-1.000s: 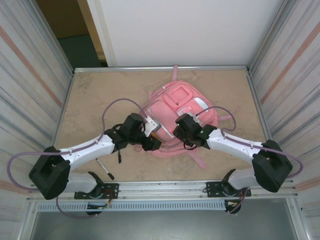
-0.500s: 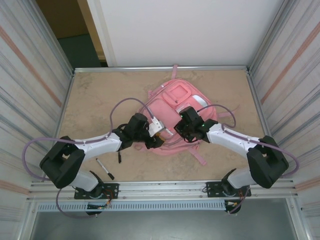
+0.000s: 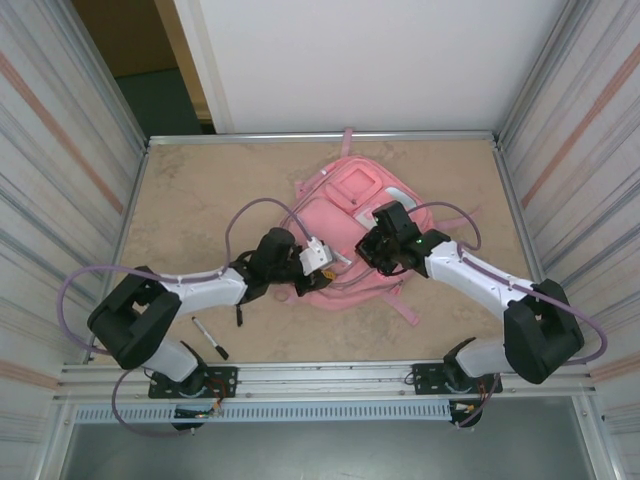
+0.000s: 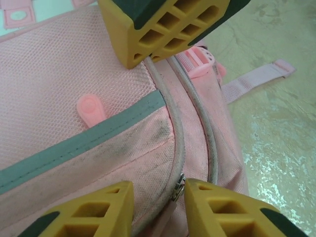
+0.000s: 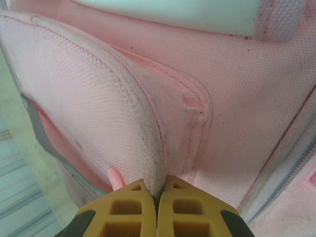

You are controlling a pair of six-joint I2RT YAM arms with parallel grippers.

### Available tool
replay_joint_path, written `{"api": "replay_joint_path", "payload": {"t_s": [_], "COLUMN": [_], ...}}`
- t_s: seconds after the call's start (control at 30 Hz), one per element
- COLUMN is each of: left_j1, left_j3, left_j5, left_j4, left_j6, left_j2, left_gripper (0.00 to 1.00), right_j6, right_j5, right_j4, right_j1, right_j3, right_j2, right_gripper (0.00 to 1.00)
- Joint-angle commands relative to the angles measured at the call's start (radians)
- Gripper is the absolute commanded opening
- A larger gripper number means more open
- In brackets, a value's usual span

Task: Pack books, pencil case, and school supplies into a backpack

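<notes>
The pink backpack point(image 3: 350, 190) lies flat in the middle of the table. My right gripper point(image 3: 372, 245) is shut on a fold of its mesh pocket edge point(image 5: 148, 148), which bulges up from the backpack point(image 5: 237, 98). My left gripper point(image 3: 322, 262) hovers over the backpack's near-left side point(image 4: 74, 74). It point(image 4: 158, 190) is open and straddles the zip seam, with the metal zip slider point(image 4: 178, 187) against the inside of one finger. One black pen point(image 3: 210, 338) of the school supplies lies on the table near the left arm's base. The books and pencil case are out of view.
A pink strap point(image 4: 256, 79) trails from the backpack onto the tan tabletop point(image 3: 200, 190). Metal walls close in the table on both sides. My right gripper's shut yellow fingers point(image 4: 163, 24) sit close above my left gripper's fingers.
My right gripper has shut on the backpack's fabric and moved slightly away. My left gripper has shifted right along the backpack and its jaws have narrowed. The backpack has slid slightly away.
</notes>
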Motion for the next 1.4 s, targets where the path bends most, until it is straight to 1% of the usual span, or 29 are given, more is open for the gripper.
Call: {"api": "replay_joint_path", "payload": {"t_s": [0.0,0.13,0.27,0.4,0.53,0.63,0.77,0.87,0.97,1.07,1.13,1.23,1.3,1.37], "left_j1": [-0.018,-0.019,-0.018,-0.018,-0.018,-0.018,-0.017,-0.016,-0.011,0.008,0.012,0.025,0.025,0.025], "left_j3": [-0.086,-0.139,-0.203,-0.234,-0.22,-0.169,-0.157,-0.177,-0.224,-0.218,-0.225,-0.21,-0.186,-0.175], "left_j5": [0.026,-0.001,-0.056,-0.088,-0.131,-0.108,-0.088,-0.069,-0.061,-0.047,-0.047,-0.035,-0.029,-0.034], "left_j4": [0.089,0.104,0.164,0.17,0.214,0.204,0.262,0.283,0.334,0.238,0.234,0.233,0.198,0.205], "left_j6": [0.063,0.089,0.05,0.044,0.032,0.038,-0.005,-0.024,-0.046,-0.033,-0.029,-0.051,-0.051,-0.059], "left_j2": [-0.037,-0.094,-0.14,-0.163,-0.137,-0.112,-0.088,-0.118,-0.18,-0.241,-0.248,-0.234,-0.203,-0.155], "left_gripper": [0.3,0.3,0.29,0.28,0.35,0.37,0.39,0.4,0.42,0.43,0.43,0.43,0.42,0.42], "right_j6": [-0.016,-0.035,-0.042,-0.046,-0.043,-0.043,-0.046,-0.072,-0.106,-0.115,-0.12,-0.121,-0.12,-0.118], "right_j5": [-0.063,-0.07,-0.097,-0.1,-0.152,-0.159,-0.181,-0.187,-0.184,-0.185,-0.207,-0.211,-0.209,-0.223], "right_j4": [0.056,0.035,0.026,0.026,0.051,0.062,0.066,0.047,0.02,0.014,0.017,0.028,0.031,0.037], "right_j1": [-0.028,-0.046,-0.064,-0.073,-0.066,-0.059,-0.054,-0.055,-0.058,-0.066,-0.067,-0.067,-0.067,-0.066], "right_j3": [0.057,0.076,0.091,0.096,0.097,0.103,0.105,0.11,0.118,0.119,0.125,0.127,0.13,0.134], "right_j2": [-0.047,-0.055,-0.053,-0.042,-0.023,-0.005,0.001,-0.001,-0.004,0.004,0.012,0.017,0.024,0.029], "right_gripper": [0.0,0.0,0.0,0.0,0.0,0.0,0.0,0.0,0.0,0.0,0.0,0.0,0.0,0.0]}}
